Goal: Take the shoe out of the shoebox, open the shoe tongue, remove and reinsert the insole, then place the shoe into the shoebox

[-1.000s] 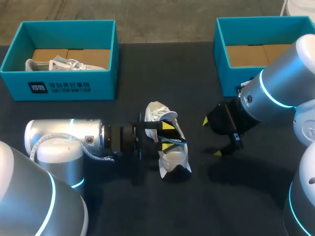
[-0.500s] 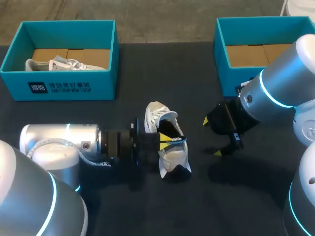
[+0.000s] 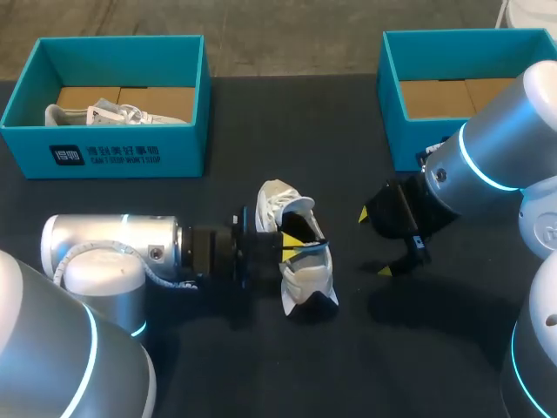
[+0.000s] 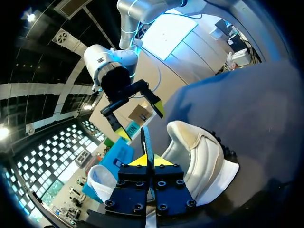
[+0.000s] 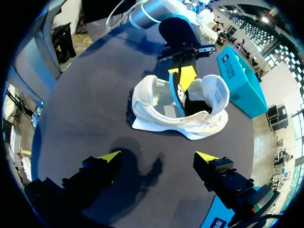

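Left end effector (image 4: 151, 160), clamped on the insole (image 5: 181, 96), holds it partway inside the shoe (image 3: 305, 283) lying mid-bench (image 3: 261, 366). Right end effector (image 3: 372, 242) hovers to the right, fingers apart. It would do best to pin the shoe before the insole slides lengthwise.

I am looking down on a wide, flat, matte black table (image 3: 261, 374) that is taking soft light and showing blurred dark shadows.

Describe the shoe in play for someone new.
In the middle of the dark table, a white shoe lies at the left gripper. The other shoe sits inside the teal left box; this one has a blue-edged insole sticking out.
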